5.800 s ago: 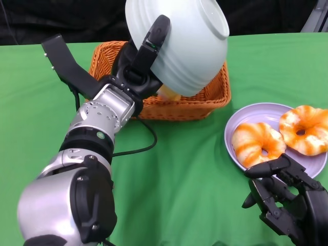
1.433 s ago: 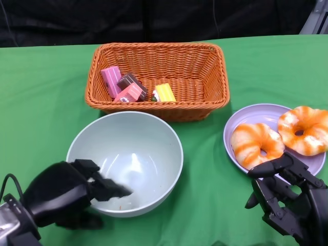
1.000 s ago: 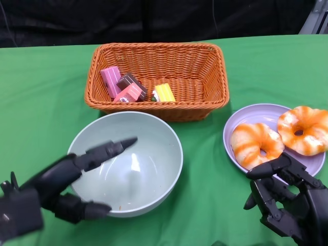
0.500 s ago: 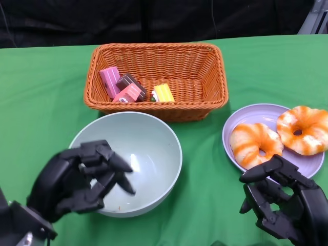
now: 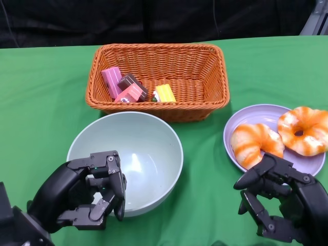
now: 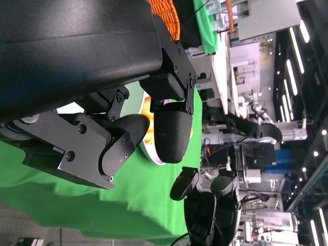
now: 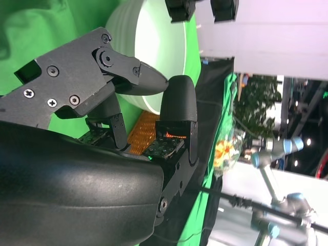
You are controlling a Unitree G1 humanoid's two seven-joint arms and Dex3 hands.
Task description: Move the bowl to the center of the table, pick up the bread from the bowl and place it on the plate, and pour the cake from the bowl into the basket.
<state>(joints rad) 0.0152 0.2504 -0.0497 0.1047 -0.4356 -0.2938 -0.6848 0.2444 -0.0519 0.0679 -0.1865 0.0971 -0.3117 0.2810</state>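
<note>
A: What's the room like, and the tabletop (image 5: pixel 46 87)?

B: Green cloth covers the tabletop, with a black curtain behind it. My wrist views catch a bright hall beyond, with ceiling lights, plants and what looks like another robot arm, all small and blurred.

A: Where are the things?

B: The pale bowl (image 5: pixel 148 148) stands upright near the middle of the tabletop, just in front of the wicker basket (image 5: pixel 205 102). Its inside looks bare apart from a speck or two. The cake pieces (image 5: pixel 134 88), pink, brown and yellow blocks, lie in the basket's left half. The lilac plate (image 5: pixel 259 114) sits to the right with two orange-striped bread rings (image 5: pixel 252 143) on it, side by side.

A: And your hands?

B: My left hand (image 5: pixel 84 197) hangs at the bowl's near left rim, fingers curled inward around nothing. My right hand (image 5: pixel 279 200) is just in front of the plate, fingers bent and parted, holding nothing, near the closer bread ring.

A: Anything hidden or cut off?

B: My left hand covers the bowl's near left edge, and I cannot tell whether it touches the rim. The far bread ring is cropped by the picture's right edge. My right hand hides the plate's front rim.

A: Any writing?

B: None I can read.
</note>
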